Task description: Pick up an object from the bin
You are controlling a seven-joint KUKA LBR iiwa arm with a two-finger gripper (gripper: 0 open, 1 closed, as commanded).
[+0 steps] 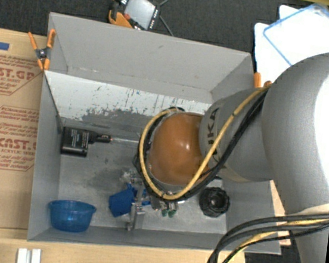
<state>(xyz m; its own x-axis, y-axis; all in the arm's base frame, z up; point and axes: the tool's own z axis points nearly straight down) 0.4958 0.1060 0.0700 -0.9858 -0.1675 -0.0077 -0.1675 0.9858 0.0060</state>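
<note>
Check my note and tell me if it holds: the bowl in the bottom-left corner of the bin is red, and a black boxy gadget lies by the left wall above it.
One detail is wrong. The bowl in the bottom-left corner of the bin is blue, not red, as the camera view shows. The black boxy gadget does lie by the left wall above it.

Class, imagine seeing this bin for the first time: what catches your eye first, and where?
The big grey arm reaches in from the right, its gripper low in the bin beside a small blue thing. Next, the blue bowl in the lower-left corner and a black box at the left wall.
</note>
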